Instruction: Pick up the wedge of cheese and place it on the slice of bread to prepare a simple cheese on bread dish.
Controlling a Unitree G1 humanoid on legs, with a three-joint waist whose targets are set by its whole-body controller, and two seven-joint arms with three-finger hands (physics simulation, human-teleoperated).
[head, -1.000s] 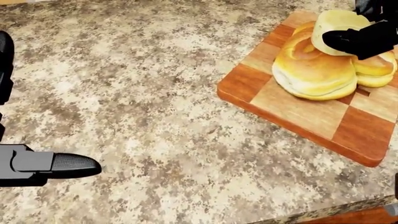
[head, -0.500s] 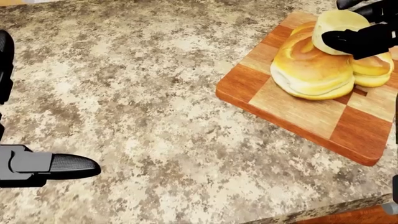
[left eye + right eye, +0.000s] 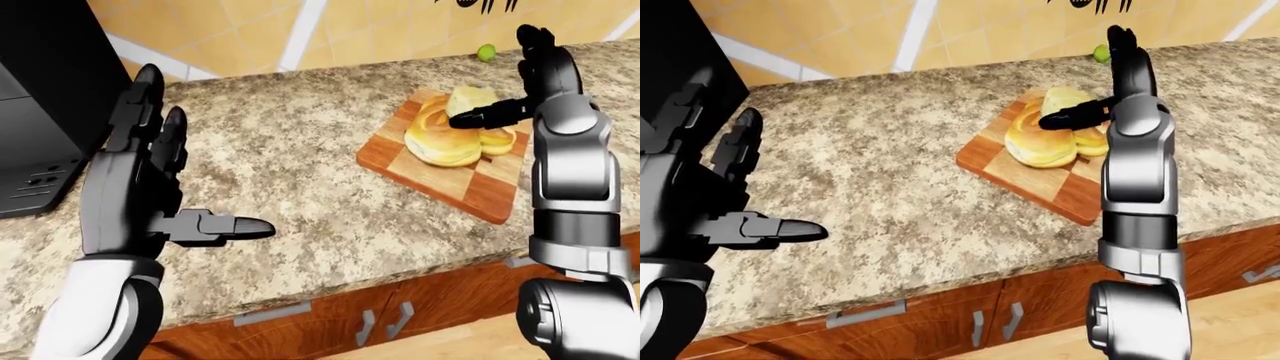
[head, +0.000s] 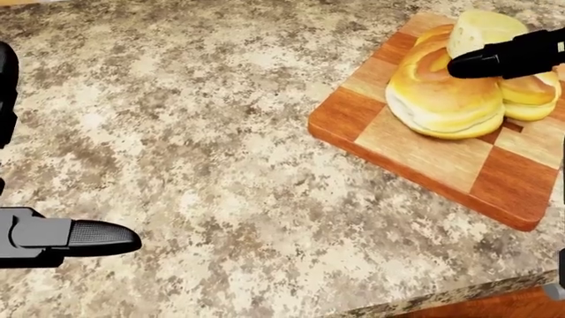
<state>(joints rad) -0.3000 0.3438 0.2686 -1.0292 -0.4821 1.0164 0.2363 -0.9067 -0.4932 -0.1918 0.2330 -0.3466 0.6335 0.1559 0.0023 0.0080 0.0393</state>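
In the left-eye view, the wedge of cheese [image 3: 470, 99] is resting on the slice of bread [image 3: 442, 139], on the cutting board [image 3: 470, 185] on the worktop [image 3: 300, 180]. The right robot hand [image 3: 520, 82] is standing spread beside it, thumb touching the cheese. The left robot hand [image 3: 150, 180] is hovering wide apart. In the head view, only the right thumb [image 4: 503, 59] is showing across the cheese.

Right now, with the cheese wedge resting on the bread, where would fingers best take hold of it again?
Probably by the cheese wedge's upper rounded portion, coming from above: it sits propped on the bread, leaving its top and sides exposed, and the open right hand already stands beside it.
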